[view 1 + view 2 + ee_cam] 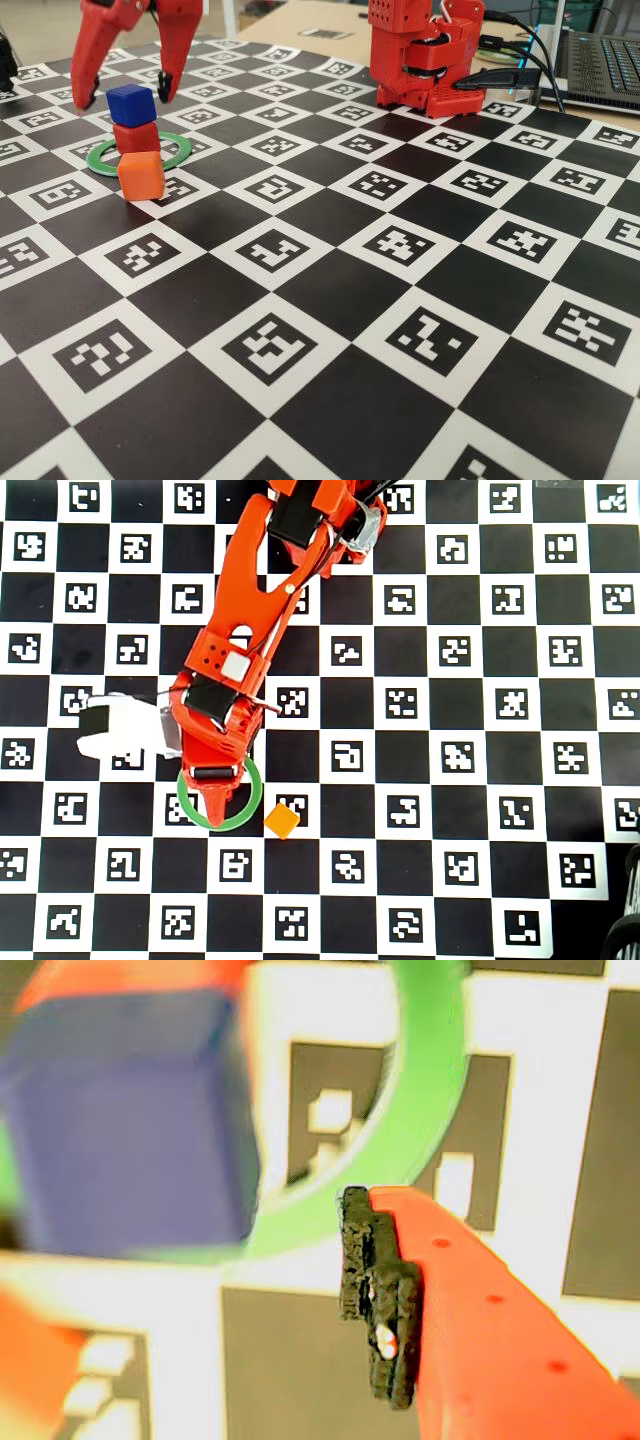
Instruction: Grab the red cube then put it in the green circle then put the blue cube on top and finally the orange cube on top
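Observation:
The blue cube [131, 105] sits on the red cube [136, 137] inside the green circle [182, 150]. The orange cube [141, 175] stands on the mat at the ring's near edge, clearly apart from the red cube. My gripper [124, 95] is open, with a finger on each side of the blue cube and not gripping it. In the wrist view the blue cube [125, 1120] is blurred at upper left, the ring [420, 1110] curves past it, and one padded finger [380, 1300] is at the right. In the overhead view my gripper [215, 800] hides the stack; the ring [252, 780] and orange cube [282, 821] show.
The arm's red base [425, 60] stands at the back of the checkered marker mat [330, 300]. A laptop [605, 60] and cables [530, 70] lie at the back right. A white part [115, 730] juts out beside the wrist.

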